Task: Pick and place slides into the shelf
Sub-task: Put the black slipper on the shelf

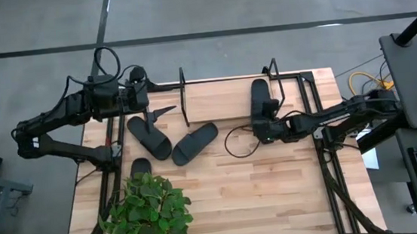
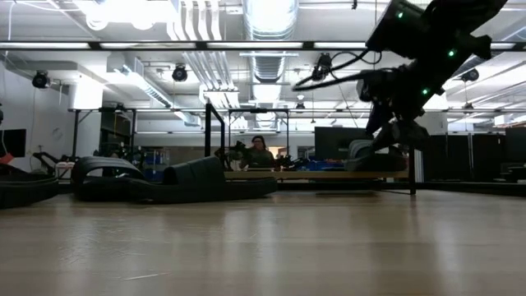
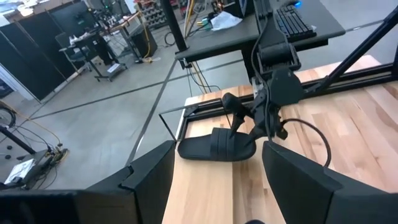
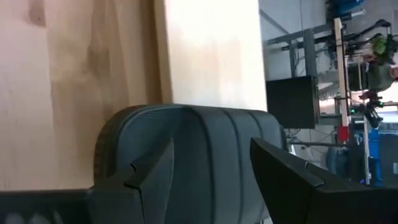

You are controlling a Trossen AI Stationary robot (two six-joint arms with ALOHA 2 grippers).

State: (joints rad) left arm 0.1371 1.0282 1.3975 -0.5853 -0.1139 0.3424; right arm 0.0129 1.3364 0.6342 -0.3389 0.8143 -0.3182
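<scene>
One black slide (image 1: 259, 97) lies flat on the shelf's pale board (image 1: 221, 93), at its right end by the right upright loop (image 1: 273, 77). My right gripper (image 1: 265, 129) is open at this slide's near end, its strap (image 4: 205, 134) just ahead of the fingers. Two more slides (image 1: 149, 136) (image 1: 194, 143) lie soles down on the table in front of the shelf. A third (image 1: 140, 167) is half hidden by a plant. My left gripper (image 1: 155, 106) hangs open, high over the shelf's left end, holding nothing. My right gripper's open fingers (image 4: 283, 171) slant down over the near end of the slide on the shelf. I cannot tell whether they touch the strap. The slide lies flat on the board.
A leafy green plant (image 1: 147, 213) stands at the table's near left. A black cable (image 1: 241, 141) loops in the air by the right gripper. Black frame rails (image 1: 326, 160) run along both table sides. The near right of the table is bare wood.
</scene>
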